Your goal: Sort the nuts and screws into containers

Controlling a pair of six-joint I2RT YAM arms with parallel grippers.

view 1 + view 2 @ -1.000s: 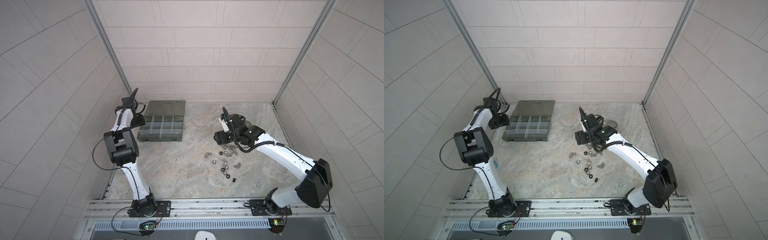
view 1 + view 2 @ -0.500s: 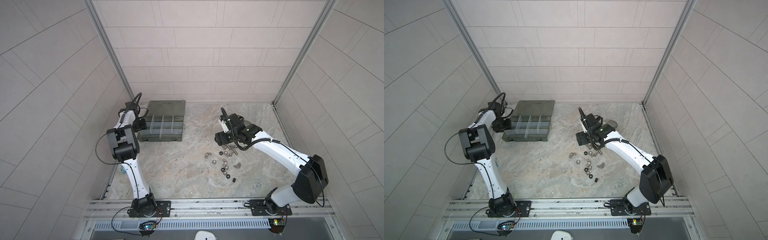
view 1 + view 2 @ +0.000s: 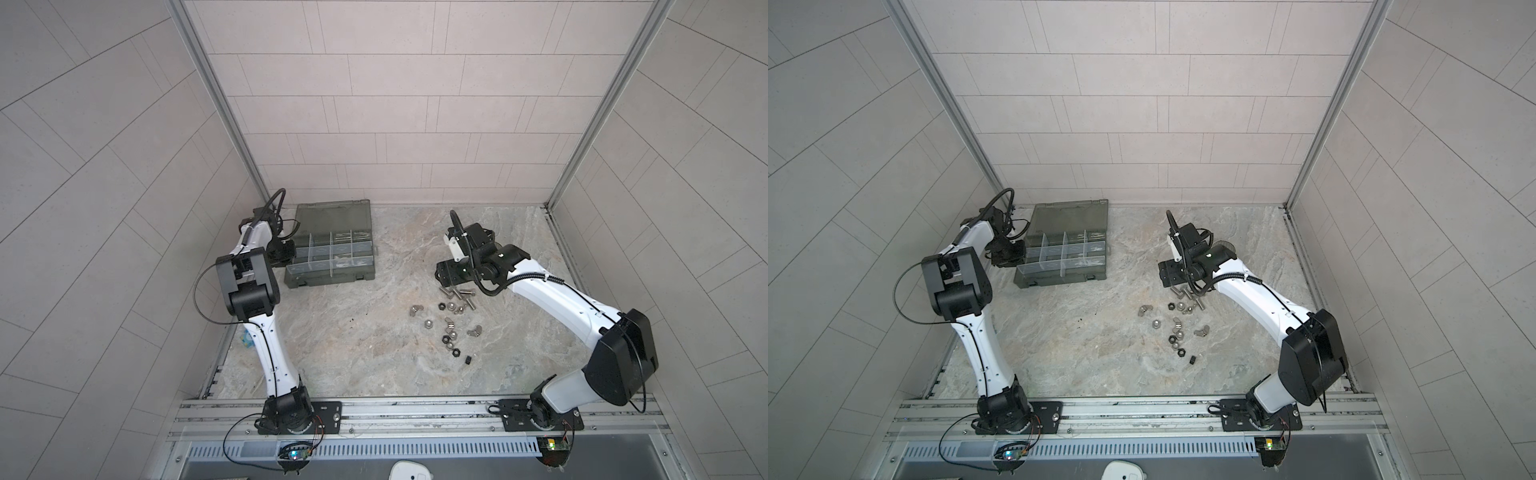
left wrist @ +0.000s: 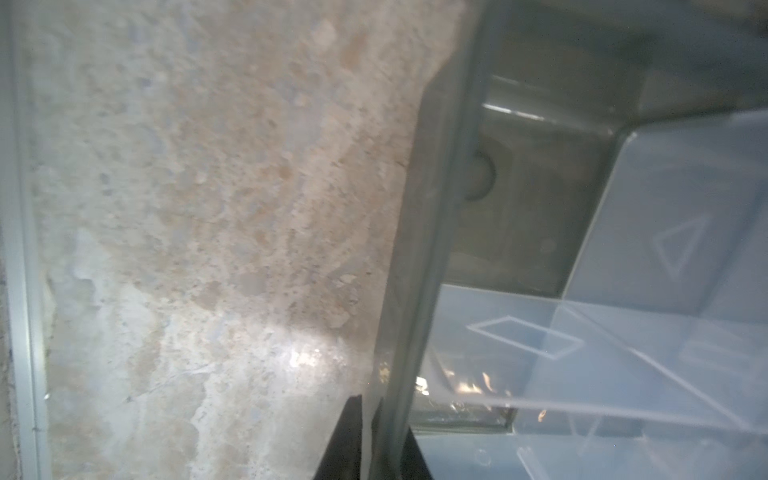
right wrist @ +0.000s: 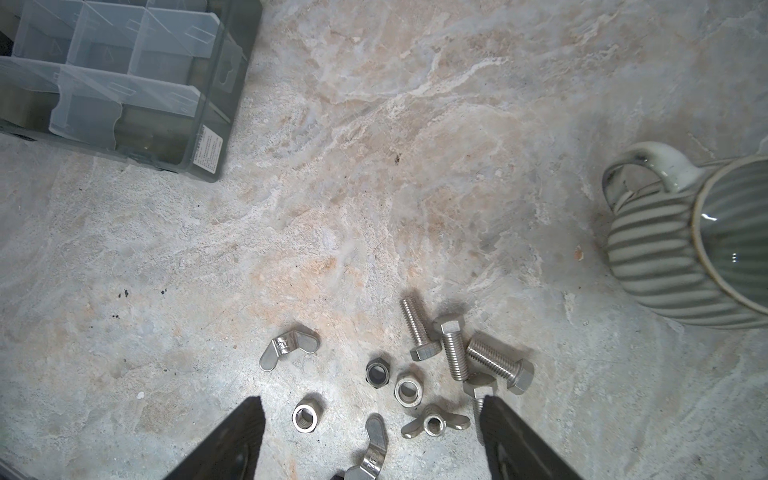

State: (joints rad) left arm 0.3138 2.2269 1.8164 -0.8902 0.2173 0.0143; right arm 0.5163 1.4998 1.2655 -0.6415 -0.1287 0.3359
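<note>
The grey-green organizer case (image 3: 328,279) (image 3: 1059,278) lies open at the back left, its clear-walled containers (image 5: 99,54) holding nothing I can see. My left gripper (image 3: 286,253) (image 3: 1011,255) (image 4: 380,444) is shut on the case's left wall (image 4: 419,270), one finger on each side. Several silver screws (image 3: 457,293) (image 3: 1187,293) (image 5: 453,353) lie in a heap on the floor. Silver and black nuts (image 3: 446,328) (image 3: 1177,328) (image 5: 307,417) and wing nuts (image 5: 286,347) are scattered beside them. My right gripper (image 3: 446,276) (image 3: 1169,276) (image 5: 370,401) hangs open just above that heap, holding nothing.
A striped grey-white mug (image 5: 665,257) stands on the marble floor close to the screws, on the side away from the case. The case's lid (image 3: 332,218) lies flat on the floor toward the back wall. Tiled walls close in the left, back and right.
My left gripper has moved in to the case's left edge and closed on its wall. The right arm has barely moved and stays open.
</note>
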